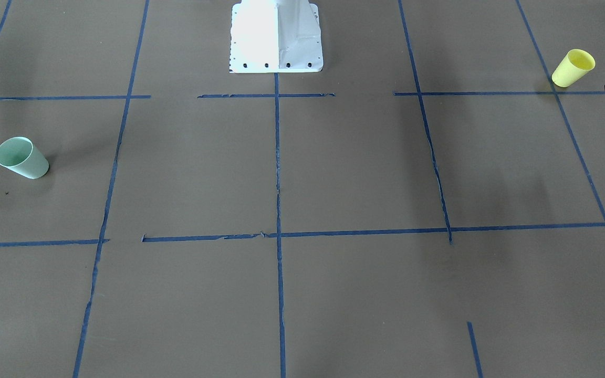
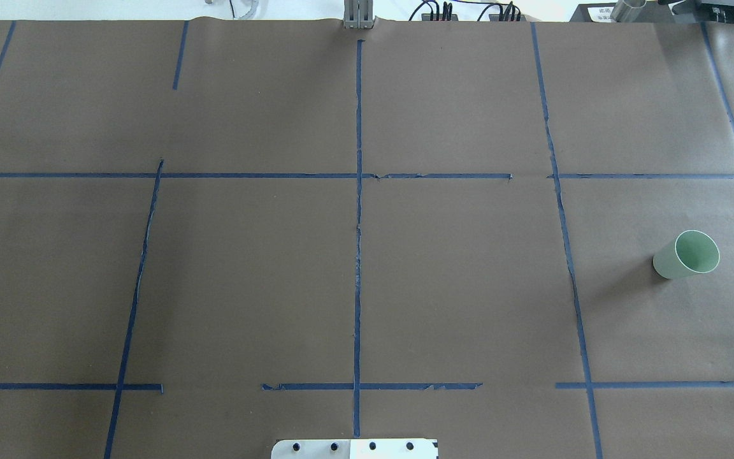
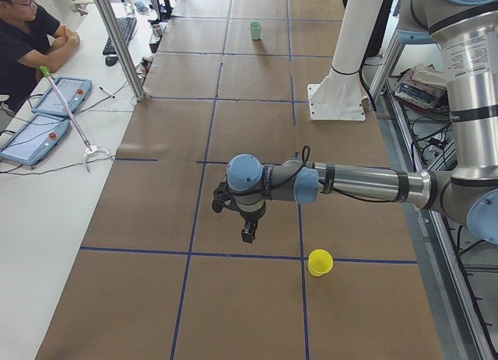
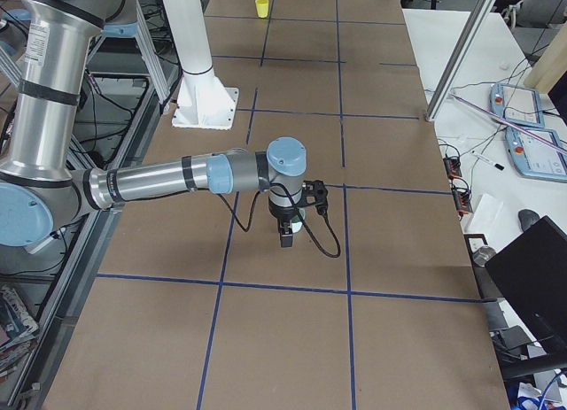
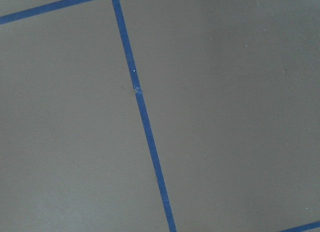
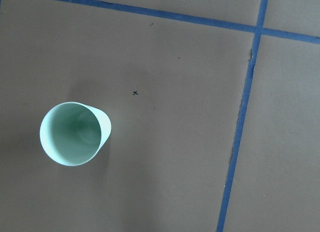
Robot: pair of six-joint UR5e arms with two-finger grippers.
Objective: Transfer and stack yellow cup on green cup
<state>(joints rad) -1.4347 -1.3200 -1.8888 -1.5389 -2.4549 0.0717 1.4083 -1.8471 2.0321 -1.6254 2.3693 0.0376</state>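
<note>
Brown matt paper is spread over the counter (image 1: 334, 173) and is marked into large squares by strips of blue tape (image 1: 278, 157), frayed and torn in places. A white metal pedestal (image 1: 276, 37) with a flat bolted base plate is taken as the landmark. The yellow cup (image 1: 574, 68), a smooth, tapered plastic tumbler that is wider at the rim, is stood upright well out to the pedestal's side, on the robot's left, about level with the base plate's front edge. The green cup (image 1: 21, 157), pale mint and of the same shape and smooth finish, is stood upright well out from the pedestal on the robot's right, somewhat farther forward of the base plate than the yellow one; its open, bare inside is seen from above in the right wrist view. A small black cross (image 6: 135, 93) is drawn on the paper near it. The left arm (image 3: 366, 181) is stretched roughly level over the counter with the wrist turned down, and the left end effector (image 3: 247, 237) is held above the paper near the yellow cup, apart from it; whether its fingers are apart or together cannot be told. The right arm (image 4: 159, 181) is likewise held level with the wrist bent down, and the right end effector (image 4: 287, 242) is hung over the green cup, which is largely hidden behind it in the right-side view; its finger state cannot be told either.
</note>
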